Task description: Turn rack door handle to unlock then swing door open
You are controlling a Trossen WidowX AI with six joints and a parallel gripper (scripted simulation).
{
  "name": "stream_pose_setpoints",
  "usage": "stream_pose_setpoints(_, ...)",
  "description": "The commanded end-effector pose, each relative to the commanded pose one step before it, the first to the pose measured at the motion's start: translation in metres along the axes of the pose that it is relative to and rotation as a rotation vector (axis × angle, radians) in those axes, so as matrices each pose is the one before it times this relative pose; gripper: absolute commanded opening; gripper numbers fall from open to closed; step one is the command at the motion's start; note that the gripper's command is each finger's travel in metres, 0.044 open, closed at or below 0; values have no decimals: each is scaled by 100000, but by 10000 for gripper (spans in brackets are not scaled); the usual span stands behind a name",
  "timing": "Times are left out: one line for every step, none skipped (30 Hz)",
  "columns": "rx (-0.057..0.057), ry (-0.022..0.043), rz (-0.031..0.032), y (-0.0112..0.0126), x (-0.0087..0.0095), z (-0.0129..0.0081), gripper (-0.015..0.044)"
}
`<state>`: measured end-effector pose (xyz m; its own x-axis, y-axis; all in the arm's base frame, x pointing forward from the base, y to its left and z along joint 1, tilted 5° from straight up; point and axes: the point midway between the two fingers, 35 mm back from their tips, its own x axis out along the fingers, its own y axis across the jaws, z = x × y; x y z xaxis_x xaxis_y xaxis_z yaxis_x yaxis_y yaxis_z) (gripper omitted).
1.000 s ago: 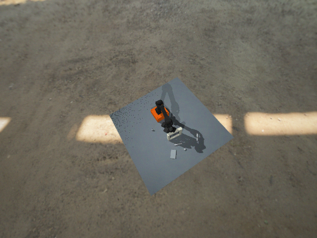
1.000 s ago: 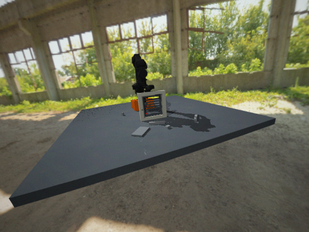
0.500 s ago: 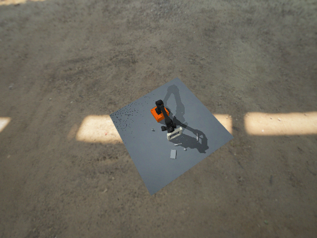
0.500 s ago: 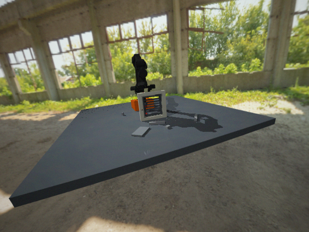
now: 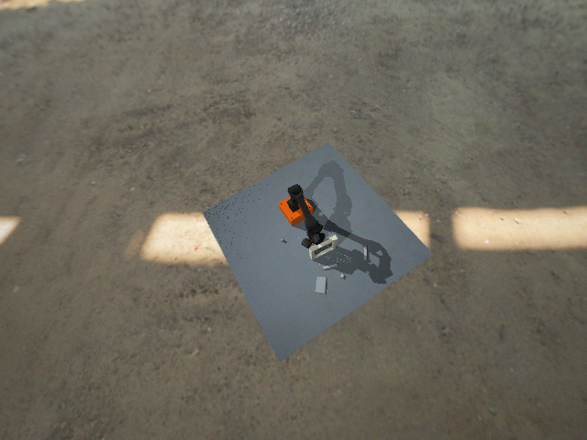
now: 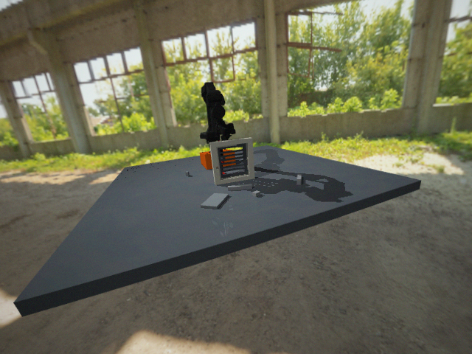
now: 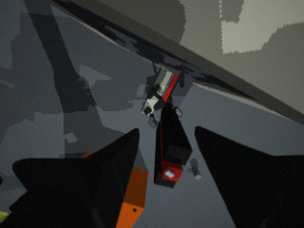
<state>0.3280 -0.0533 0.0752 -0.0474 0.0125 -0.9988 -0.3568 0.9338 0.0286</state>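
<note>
The off-white rack frame (image 5: 311, 252) (image 6: 215, 158) stands upright on the table; it also fills the upper right of the wrist view (image 7: 266, 33). Dark slats show within its opening in the exterior view. The door's swing angle cannot be told. The black handle with a red end (image 7: 175, 130) shows in the wrist view, beside a red and white part near the frame's edge. My gripper (image 7: 166, 131) is open, with one fingertip on either side of the handle and a visible gap at each side. In the exterior view the frame partly hides the fingers.
The orange base (image 5: 295, 218) (image 6: 206, 161) is behind the frame. A grey slab (image 5: 320, 285) (image 6: 215, 200), a bar (image 5: 330, 267) (image 6: 240, 187) and a small block (image 5: 342, 276) (image 6: 257, 193) lie in front. Another block (image 5: 365, 252) (image 6: 299, 179) is to the right, one (image 5: 283, 240) (image 6: 186, 173) left.
</note>
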Motion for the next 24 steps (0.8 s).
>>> stream_pose_setpoints(-17749,159,-174,-21,-9,-29,280)
stream_pose_setpoints(-4955,1,1,0,0,0,280)
stream_pose_setpoints(-4955,1,1,0,0,0,280)
stream_pose_setpoints(-4955,1,1,0,0,0,280)
stream_pose_setpoints(-4955,1,1,0,0,0,280)
stream_pose_setpoints(-4955,1,1,0,0,0,280)
stream_pose_setpoints(-4955,1,1,0,0,0,280)
stream_pose_setpoints(-4954,1,1,0,0,0,280)
stream_pose_setpoints(-4955,1,1,0,0,0,280)
stream_pose_setpoints(-4955,1,1,0,0,0,280)
stream_pose_setpoints(-4955,1,1,0,0,0,280)
stream_pose_setpoints(-4955,1,1,0,0,0,280)
stream_pose_setpoints(-4955,0,2,0,0,0,280)
stream_pose_setpoints(-4955,0,2,0,0,0,280)
stream_pose_setpoints(-4955,0,2,0,0,0,280)
stream_pose_setpoints(-4955,0,2,0,0,0,280)
stream_pose_setpoints(-4955,0,2,0,0,0,280)
stream_pose_setpoints(-4954,7,-6,-1,0,-1,280)
stream_pose_setpoints(-4955,6,-4,0,0,-1,280)
stream_pose_setpoints(-4955,2,0,0,0,0,280)
stream_pose_setpoints(-4955,-4,4,0,1,1,280)
stream_pose_setpoints(-4092,-7,6,1,1,1,280)
stream_pose_setpoints(-2455,-5,4,0,0,1,280)
stream_pose_setpoints(-818,-2,1,0,0,0,280)
